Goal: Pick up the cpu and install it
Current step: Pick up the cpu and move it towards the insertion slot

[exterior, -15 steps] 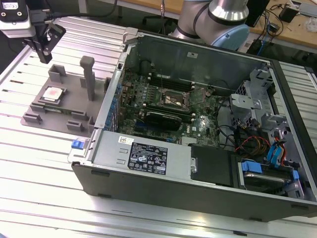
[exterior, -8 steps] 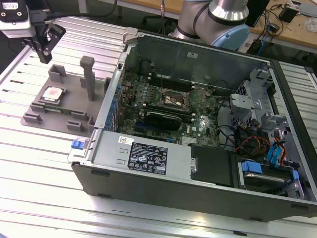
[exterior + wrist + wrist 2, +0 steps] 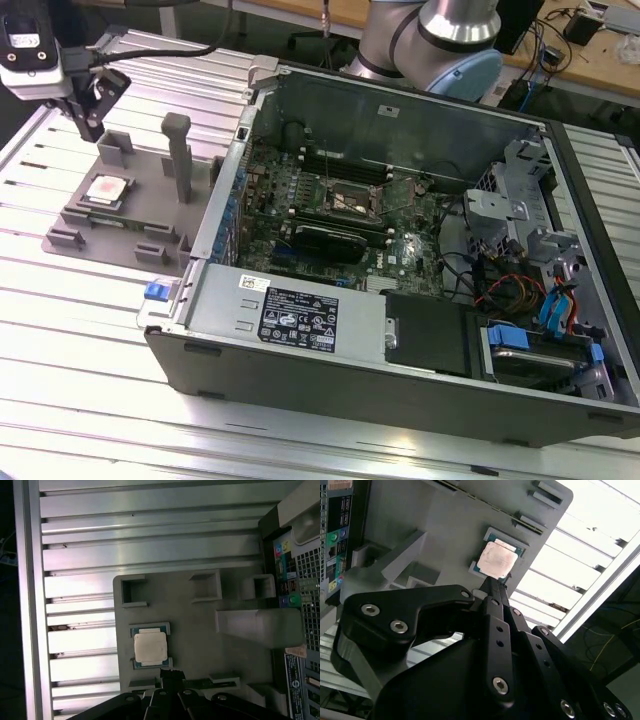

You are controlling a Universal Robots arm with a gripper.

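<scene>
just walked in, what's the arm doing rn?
The arm's gripper is over the gray fixture tray at the exterior view's left, beside the open computer case. The cpu lies flat in its pocket on that tray, not yet picked up. In both wrist views the gripper's tips look closed together, close to one edge of the cpu; I cannot tell if they touch it. The motherboard socket sits inside the case, away from the gripper.

Print on the black label point(image 3: 299, 322) of the grey power supply point(image 3: 215, 305) cannot be made out.
</scene>
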